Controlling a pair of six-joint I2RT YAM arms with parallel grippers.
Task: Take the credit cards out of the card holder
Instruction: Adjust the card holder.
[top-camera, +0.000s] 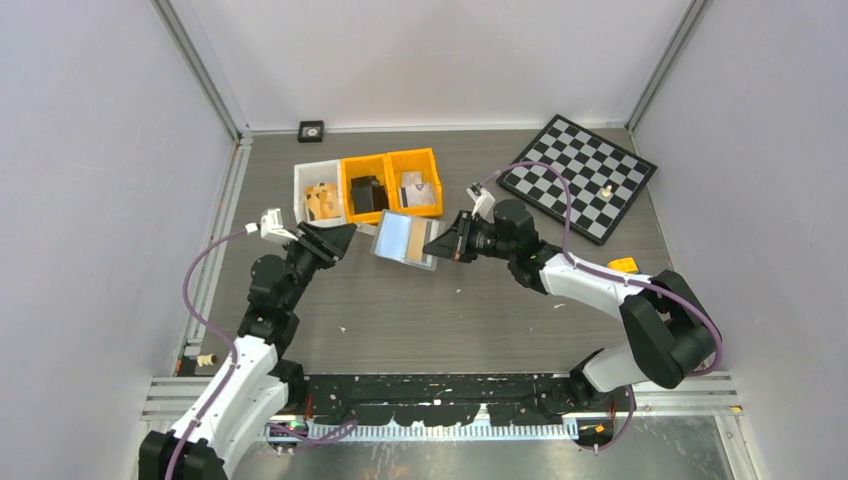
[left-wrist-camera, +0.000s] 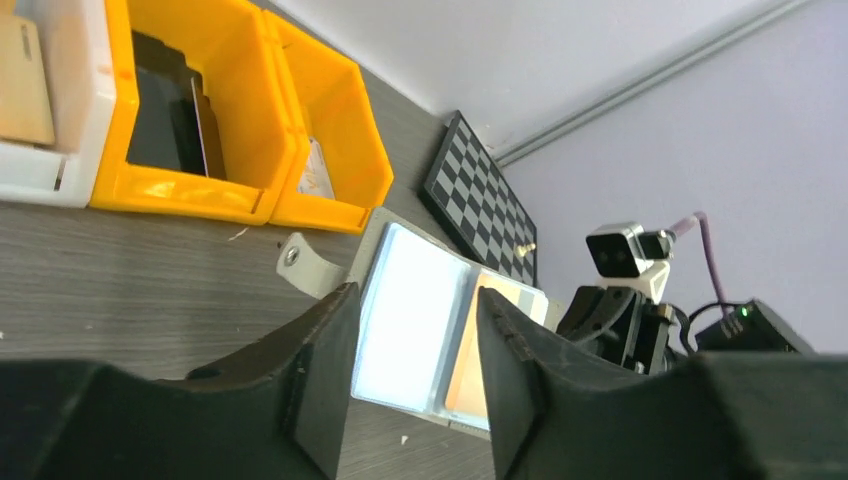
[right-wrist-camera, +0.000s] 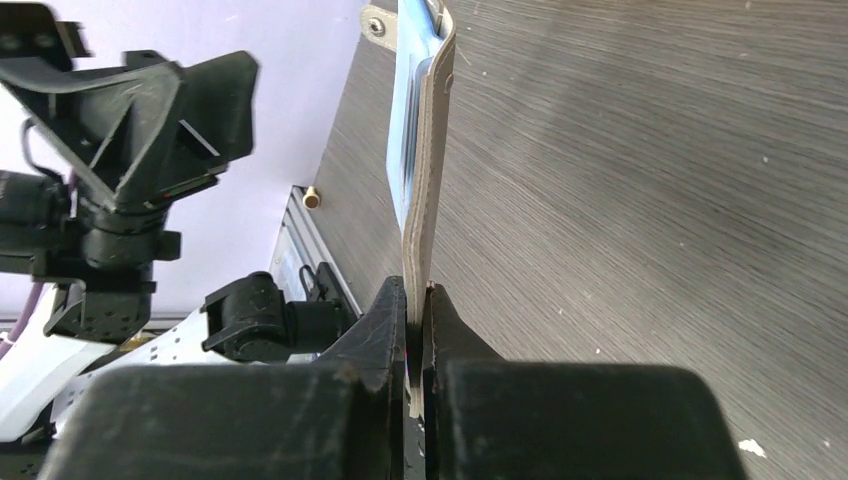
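Observation:
The silver-grey card holder (top-camera: 405, 240) is held off the table, tilted, in front of the bins. My right gripper (top-camera: 441, 244) is shut on its right edge; the right wrist view shows the holder (right-wrist-camera: 428, 190) edge-on, pinched at the fingertips (right-wrist-camera: 417, 300). A pale blue card (left-wrist-camera: 415, 325) and a tan-brown card (left-wrist-camera: 482, 368) sit in its pockets, and its tab (left-wrist-camera: 300, 264) points left. My left gripper (top-camera: 345, 236) is open and empty, just left of the holder. In the left wrist view its fingers (left-wrist-camera: 320, 370) frame the blue card without touching it.
A white bin (top-camera: 300, 190) with wooden pieces and two orange bins (top-camera: 365, 160) (top-camera: 415, 154) stand right behind the holder. A chessboard (top-camera: 580, 175) with one small piece lies back right. A small black square object (top-camera: 311, 130) sits at the back wall.

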